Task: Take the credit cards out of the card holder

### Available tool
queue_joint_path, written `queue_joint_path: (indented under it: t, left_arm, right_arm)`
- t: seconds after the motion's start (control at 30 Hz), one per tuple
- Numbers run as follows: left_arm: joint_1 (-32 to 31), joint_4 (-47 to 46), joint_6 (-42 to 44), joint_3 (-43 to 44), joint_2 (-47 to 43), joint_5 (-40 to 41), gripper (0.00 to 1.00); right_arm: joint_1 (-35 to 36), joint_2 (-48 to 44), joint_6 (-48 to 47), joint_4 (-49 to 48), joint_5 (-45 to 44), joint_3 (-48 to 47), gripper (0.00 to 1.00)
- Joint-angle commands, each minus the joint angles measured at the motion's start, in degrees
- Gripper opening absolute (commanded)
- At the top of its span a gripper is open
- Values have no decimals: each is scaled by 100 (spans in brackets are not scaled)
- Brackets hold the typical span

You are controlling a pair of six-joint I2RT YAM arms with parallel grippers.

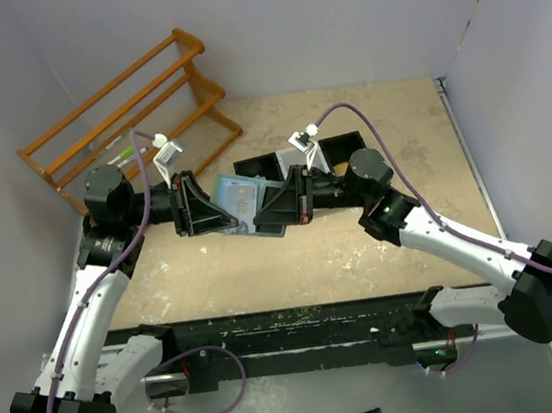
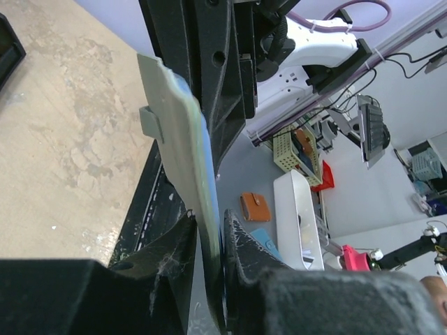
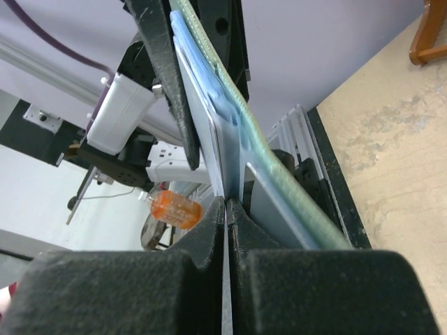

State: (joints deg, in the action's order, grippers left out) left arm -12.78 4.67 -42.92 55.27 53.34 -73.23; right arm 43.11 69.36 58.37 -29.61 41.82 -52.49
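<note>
The card holder (image 1: 226, 190) is held open in mid-air between both grippers, its light blue inside facing up with credit cards (image 1: 247, 202) in its slots. My left gripper (image 1: 203, 211) is shut on the holder's left edge. In the left wrist view the fingers (image 2: 209, 237) clamp the teal-green cover (image 2: 178, 132), and its snap tab (image 2: 150, 122) shows. My right gripper (image 1: 281, 206) is shut on a thin card edge (image 3: 225, 192) at the holder's right side. The green outside (image 3: 279, 167) runs beside it, and another grey card (image 3: 272, 209) sits in a slot.
A wooden rack (image 1: 132, 103) stands at the back left with a green-tipped pen (image 1: 123, 153) by it. A black bin tray (image 1: 339, 146) lies behind the right gripper. A black rail (image 1: 301, 324) runs along the table's near edge.
</note>
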Motion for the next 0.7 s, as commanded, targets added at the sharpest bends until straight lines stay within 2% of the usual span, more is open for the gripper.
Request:
queue_joint_path:
  t: [0.0, 0.2, 0.5, 0.67]
  left_arm:
    - [-32, -960, -644, -96, -103, -374, 21]
    - [-32, -1138, -838, -119, -98, -394, 11]
    - [-32, -1102, -830, -114, -136, -424, 10]
    - [-31, -921, -638, -98, -122, -336, 8]
  right_arm:
    - [-17, -306, -38, -198, 98, 160, 0]
    - [-155, -511, -45, -146, 135, 256, 0]
    - [-365, -739, -68, -15, 151, 366, 0]
    - [-340, -642, -4, -343, 145, 74, 22]
